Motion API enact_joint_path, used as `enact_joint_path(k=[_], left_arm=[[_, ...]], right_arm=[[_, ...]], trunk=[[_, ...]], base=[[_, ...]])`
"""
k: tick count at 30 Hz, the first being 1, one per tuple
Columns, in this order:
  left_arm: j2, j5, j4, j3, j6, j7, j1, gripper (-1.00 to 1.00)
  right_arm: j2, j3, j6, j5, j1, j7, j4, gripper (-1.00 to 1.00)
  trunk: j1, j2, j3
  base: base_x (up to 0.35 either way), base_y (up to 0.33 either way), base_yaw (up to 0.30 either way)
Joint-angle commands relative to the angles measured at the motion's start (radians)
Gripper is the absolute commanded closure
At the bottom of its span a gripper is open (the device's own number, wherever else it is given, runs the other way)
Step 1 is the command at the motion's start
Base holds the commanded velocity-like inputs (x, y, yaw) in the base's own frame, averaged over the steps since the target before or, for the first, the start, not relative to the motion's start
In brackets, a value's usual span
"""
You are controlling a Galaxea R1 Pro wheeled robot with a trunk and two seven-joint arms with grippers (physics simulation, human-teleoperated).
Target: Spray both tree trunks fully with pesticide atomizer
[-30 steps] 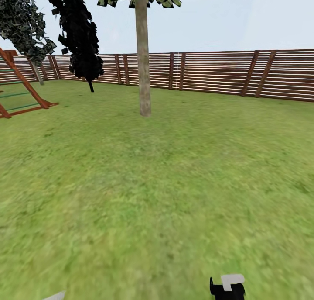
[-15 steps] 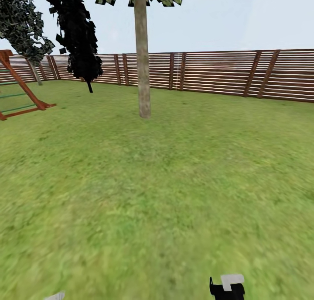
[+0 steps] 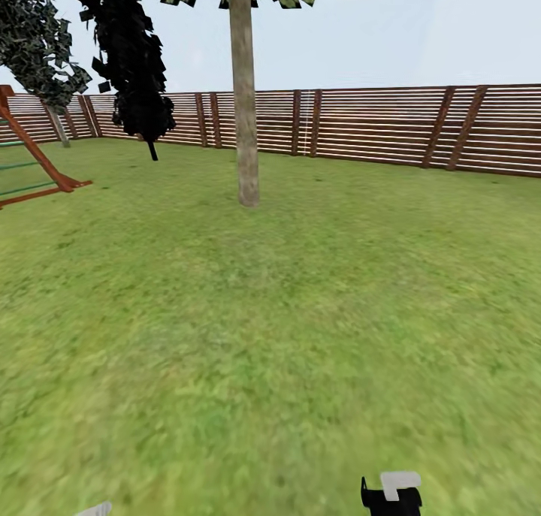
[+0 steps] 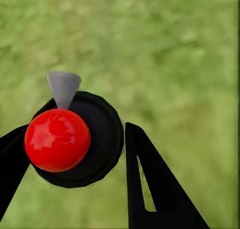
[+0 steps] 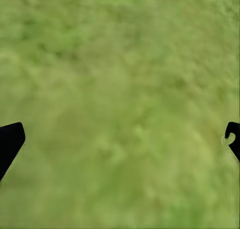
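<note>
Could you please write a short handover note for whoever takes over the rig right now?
Left end effector: shut on the atomizer, red knob and grey nozzle above grass.
Right end effector: open, empty, over the lawn.
Nearest tree trunk stands ahead on the lawn, well out of reach; a second tree is far left by the fence.
Done: atomizer picked up.
Left: approach and spray both trunks; no spray visible yet.

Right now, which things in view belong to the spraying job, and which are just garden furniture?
Belongs to the job:
- pesticide atomizer, held between the left pincer fingers
- nearest tree trunk
- dark tree by the fence
- lawn

Just there:
- slatted fence
- red wooden frame at the left
- right pincer, open over grass
</note>
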Motion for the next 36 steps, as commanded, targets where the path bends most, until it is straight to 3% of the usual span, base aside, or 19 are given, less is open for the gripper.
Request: enact_joint_path(k=[1,36], left_arm=[[0.0,0.0,0.0,0.0,0.0,0.0,0.0,1.0],[0.0,-0.001,0.0,0.0,0.001,0.0,0.0,1.0]], right_arm=[[0.0,0.0,0.0,0.0,0.0,0.0,0.0,-1.0],[0.0,0.0,0.0,0.0,0.0,0.0,0.0,-1.0]], trunk=[[0.0,0.0,0.0],[0.0,0.0,0.0]], base=[[0.34,0.0,0.0],[0.34,0.0,0.0]])
